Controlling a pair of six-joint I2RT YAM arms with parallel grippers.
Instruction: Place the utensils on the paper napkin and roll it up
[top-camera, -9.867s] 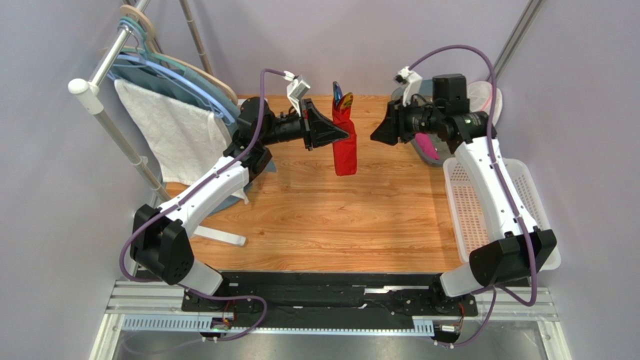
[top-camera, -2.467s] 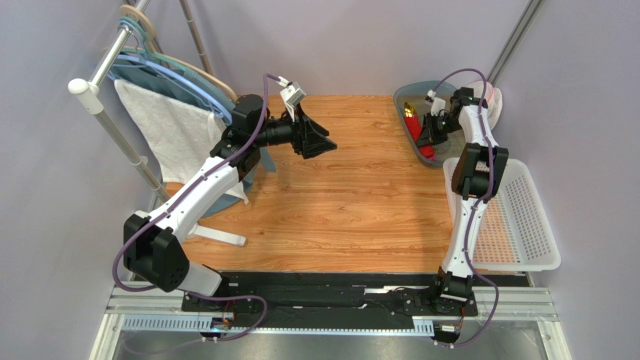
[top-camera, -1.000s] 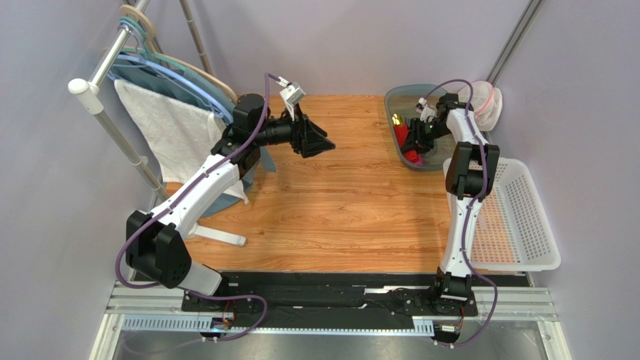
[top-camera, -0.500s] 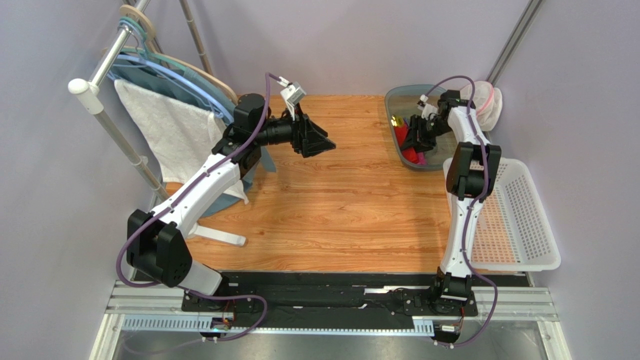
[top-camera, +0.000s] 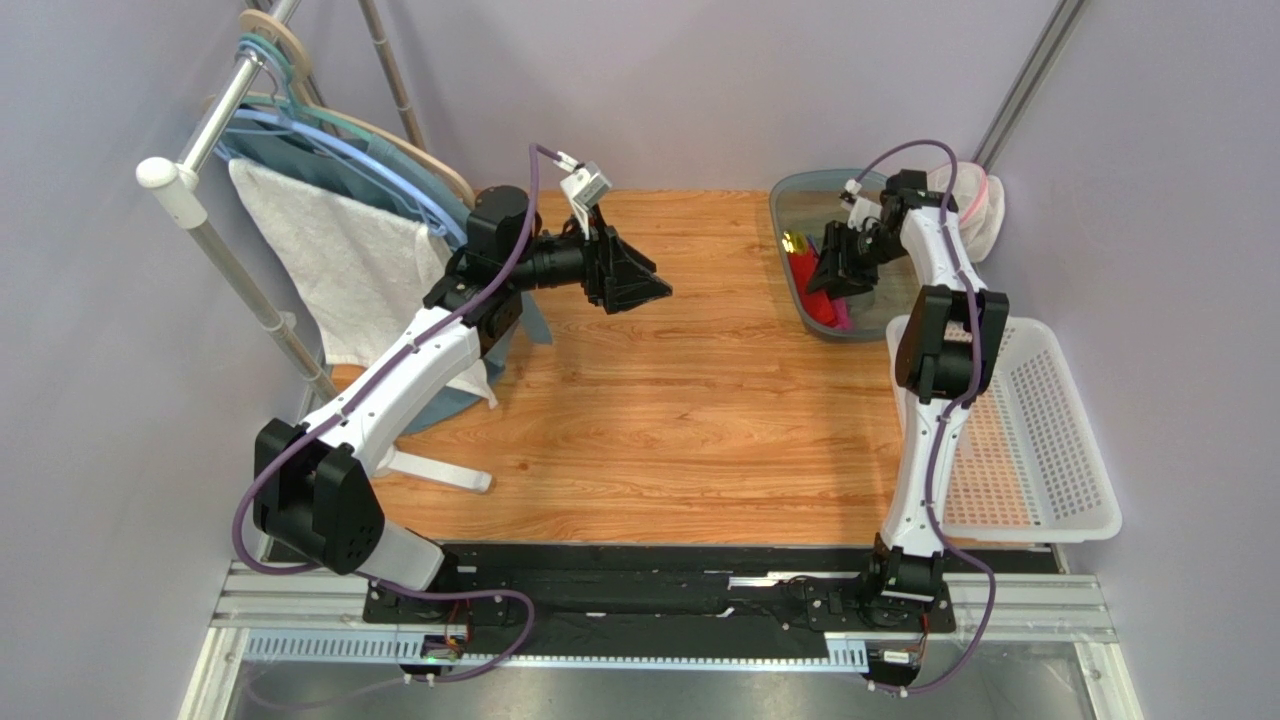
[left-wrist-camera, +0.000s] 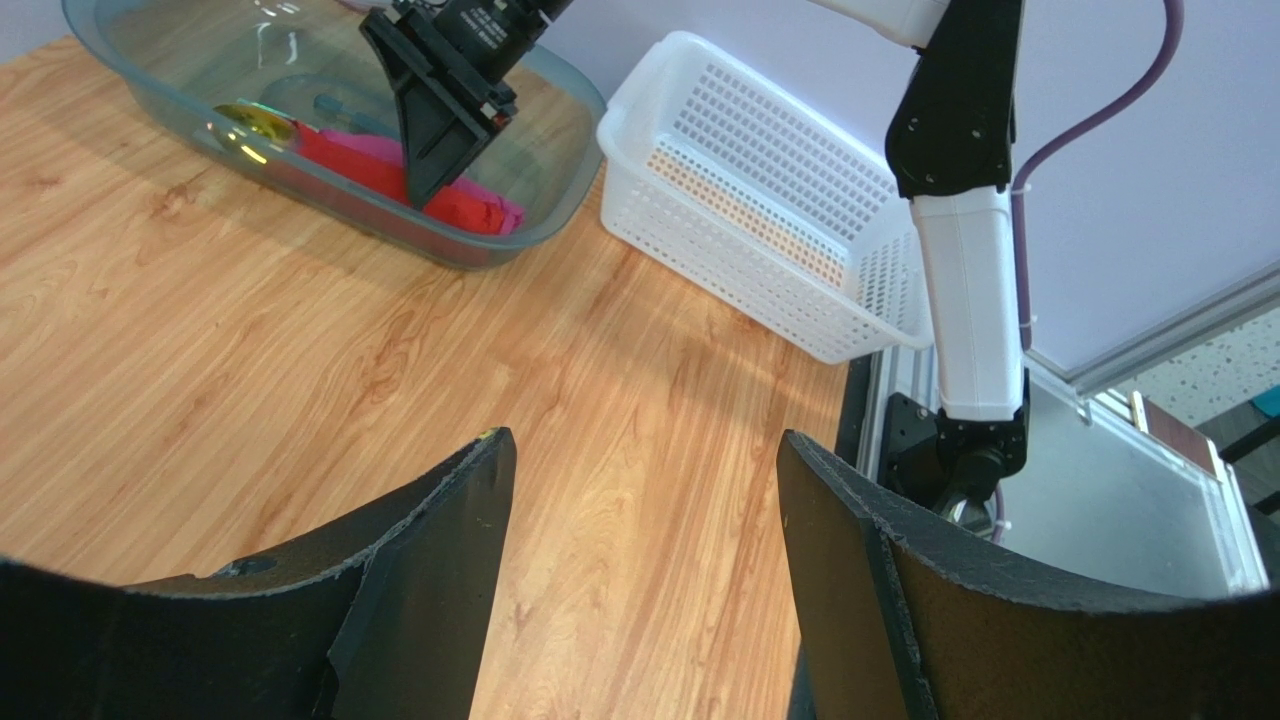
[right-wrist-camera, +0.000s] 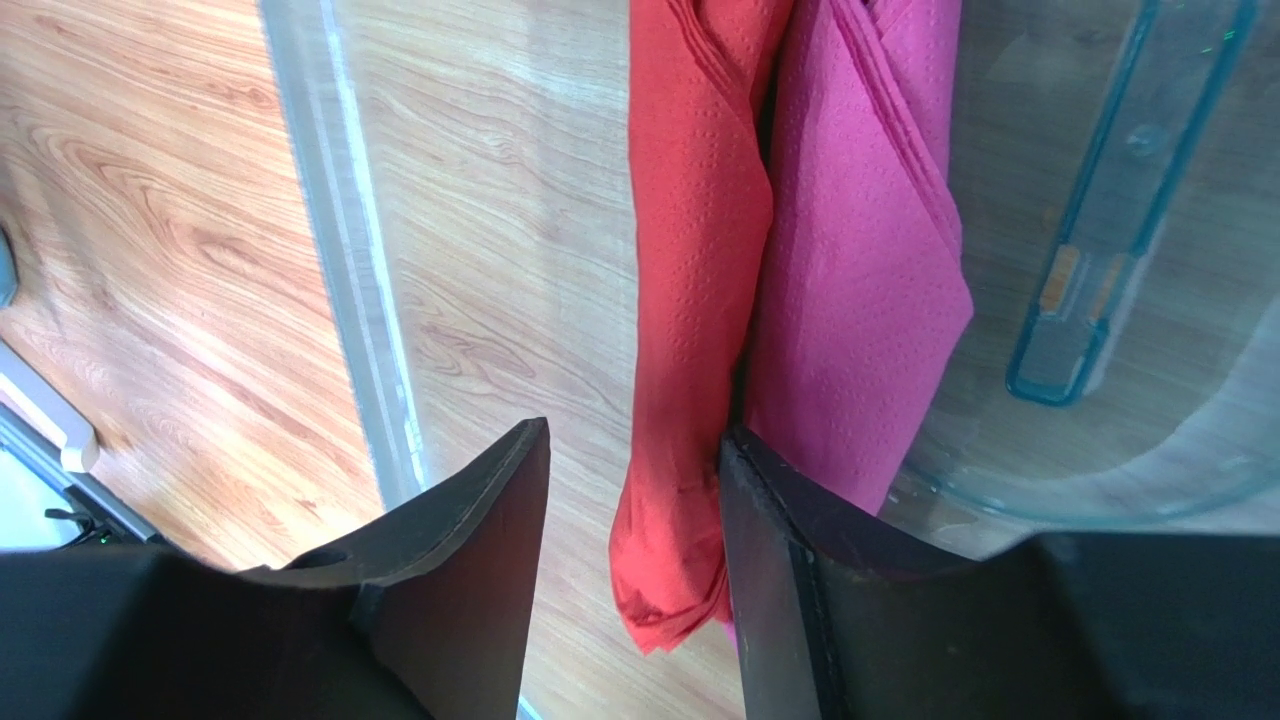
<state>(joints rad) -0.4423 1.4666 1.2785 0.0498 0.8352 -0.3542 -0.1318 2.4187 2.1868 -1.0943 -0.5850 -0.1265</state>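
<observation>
Right claw (top-camera: 822, 276) hangs open over red napkin (right-wrist-camera: 699, 300).

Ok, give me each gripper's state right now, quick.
Left gripper: open, empty.
Right gripper: open, holding nothing, above the red napkin in the clear bin.

Overhead, the right gripper (top-camera: 825, 279) covered much of the red napkin (top-camera: 813, 309) in the clear bin (top-camera: 781, 203). In the right wrist view the napkin ran off at twelve o'clock. The utensils could not be made out; a glint (top-camera: 790, 240) at the bin's nine o'clock was too small to name.
</observation>
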